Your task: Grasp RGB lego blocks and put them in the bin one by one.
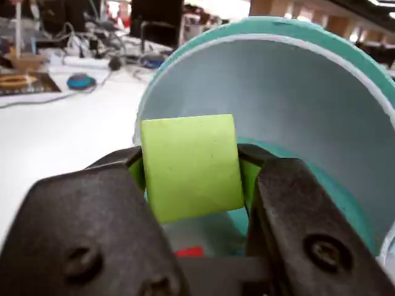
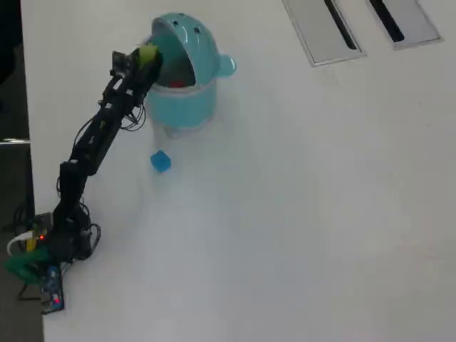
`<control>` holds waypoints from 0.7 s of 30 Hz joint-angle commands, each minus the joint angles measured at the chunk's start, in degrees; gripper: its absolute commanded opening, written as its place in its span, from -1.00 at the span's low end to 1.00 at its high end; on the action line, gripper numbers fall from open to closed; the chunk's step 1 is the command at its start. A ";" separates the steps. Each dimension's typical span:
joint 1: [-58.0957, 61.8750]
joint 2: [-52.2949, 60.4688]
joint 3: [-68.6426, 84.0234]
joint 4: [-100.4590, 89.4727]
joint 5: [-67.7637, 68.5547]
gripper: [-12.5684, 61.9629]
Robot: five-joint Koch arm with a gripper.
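Black two-jawed gripper (image 1: pixel 192 169) clamped on the small yellow-green plastic cube (image 1: pixel 190 165), held at the lip of the round teal plastic bin (image 2: pixel 187 107), whose domed lid (image 2: pixel 191 37) stands tipped open.

Risk: release here may be short of the opening; the cube could clip the rim and bounce onto the white table (image 2: pixel 306 214).

Red block (image 1: pixel 189 251) shows inside the bin (partly hidden). Small blue cube (image 2: pixel 160 161) lies on the table near the bin's base.

Cube has no long axis; one flat face squarely toward the wrist camera.
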 commanded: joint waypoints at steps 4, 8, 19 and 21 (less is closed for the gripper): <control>0.70 0.26 -5.19 -2.20 -4.39 -0.23; 0.18 0.09 -5.27 -1.49 -2.11 -0.12; 2.72 -4.39 -24.52 24.61 6.68 0.23; 3.16 -5.45 -28.83 28.30 7.12 0.23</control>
